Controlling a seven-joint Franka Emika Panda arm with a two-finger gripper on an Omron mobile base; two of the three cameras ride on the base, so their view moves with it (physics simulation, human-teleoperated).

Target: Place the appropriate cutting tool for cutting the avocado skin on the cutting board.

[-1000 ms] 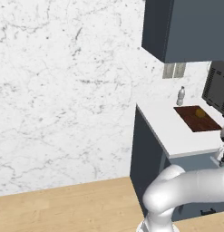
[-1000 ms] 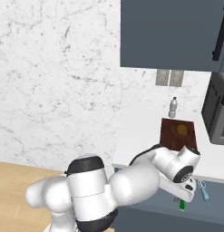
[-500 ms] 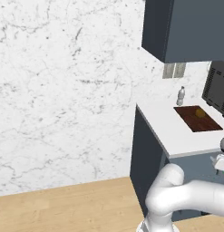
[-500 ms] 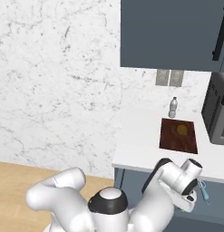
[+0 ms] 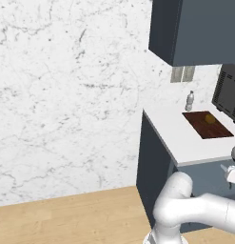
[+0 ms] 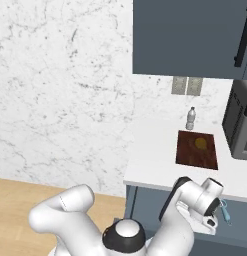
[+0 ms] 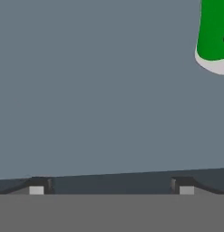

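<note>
We see the avocado (image 6: 200,143) lying on the cutting board (image 6: 196,150), ready for cutting, on the white bench (image 6: 155,160). In the hand view, the knife's green handle (image 7: 213,31) appears at the upper right; our pincer (image 7: 111,186) stands wide and empty.

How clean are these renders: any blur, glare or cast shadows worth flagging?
Left base view: flat, even light, no glare; the avocado on the cutting board is small and coarse. Right base view: equally even, with soft shading under the cabinet; the bottle reads soft. Hand view: the green handle is cropped at the corner with blurry edges; the end effector fingertips look pixelated.
</note>
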